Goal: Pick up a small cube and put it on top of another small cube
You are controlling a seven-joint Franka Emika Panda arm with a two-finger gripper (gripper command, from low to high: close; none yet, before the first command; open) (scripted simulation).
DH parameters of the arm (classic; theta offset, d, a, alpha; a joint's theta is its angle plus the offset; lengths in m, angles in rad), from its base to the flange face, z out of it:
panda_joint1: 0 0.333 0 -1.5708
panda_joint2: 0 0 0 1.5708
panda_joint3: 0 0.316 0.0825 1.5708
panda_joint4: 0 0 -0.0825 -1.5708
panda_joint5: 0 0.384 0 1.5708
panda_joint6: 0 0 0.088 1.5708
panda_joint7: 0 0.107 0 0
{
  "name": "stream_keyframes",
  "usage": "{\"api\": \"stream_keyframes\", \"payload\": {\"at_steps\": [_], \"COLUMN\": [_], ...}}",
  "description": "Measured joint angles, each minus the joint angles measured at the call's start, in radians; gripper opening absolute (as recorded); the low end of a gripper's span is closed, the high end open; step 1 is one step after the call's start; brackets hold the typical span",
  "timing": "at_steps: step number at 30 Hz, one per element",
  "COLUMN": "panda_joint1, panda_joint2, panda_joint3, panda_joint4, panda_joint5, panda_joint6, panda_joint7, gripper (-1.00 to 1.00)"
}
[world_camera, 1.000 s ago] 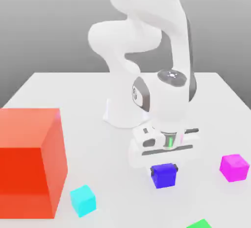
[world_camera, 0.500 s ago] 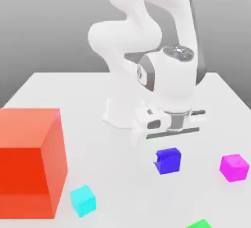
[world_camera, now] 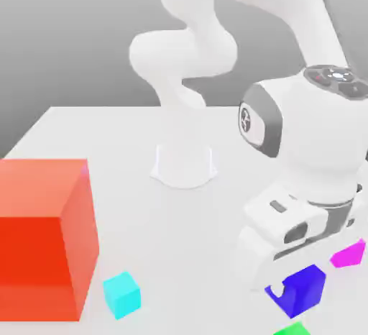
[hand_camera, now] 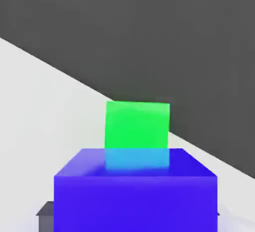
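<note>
Clock positions refer to a dial centred on the exterior view.

- 8 o'clock: big red cube (world_camera: 36,254) on the desk (world_camera: 180,254).
- 7 o'clock: cyan cube (world_camera: 122,295), well apart from the work.
- 5 o'clock: small blue cube (world_camera: 300,292), beneath the white hand (world_camera: 295,229). The fingers (hand_camera: 46,222) are closed on its opposite sides, only as far as its width allows.
- 5 o'clock, nearer the rim: green cube (world_camera: 293,329). The hand view shows it beyond the held cube; probable target, unconfirmed.
- 4 o'clock: magenta cube (world_camera: 348,254), partly hidden by the hand.

Handling estimate: the held cube looks light, rigid and not fragile; its smooth faces may slip under a weak or off-centre grip. Best hold: two opposite side faces, at mid-height, pads flat, underside free for stacking. Next: keep it level, centre it above the chosen cube, lower gently, then release. Risk: an edge knocks the lower cube askew.
</note>
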Motion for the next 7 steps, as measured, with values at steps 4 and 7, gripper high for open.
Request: {"api": "stream_keyframes", "payload": {"at_steps": [4, 7], "panda_joint1": [0.012, 0.012], "panda_joint2": [0.1, 0.1], "panda_joint3": [-0.015, -0.015], "panda_joint4": [0.018, 0.018], "panda_joint5": [-0.018, -0.018], "panda_joint6": [0.082, 0.082], "panda_joint7": [0.005, 0.005], "gripper": [1.0, 1.0]}}
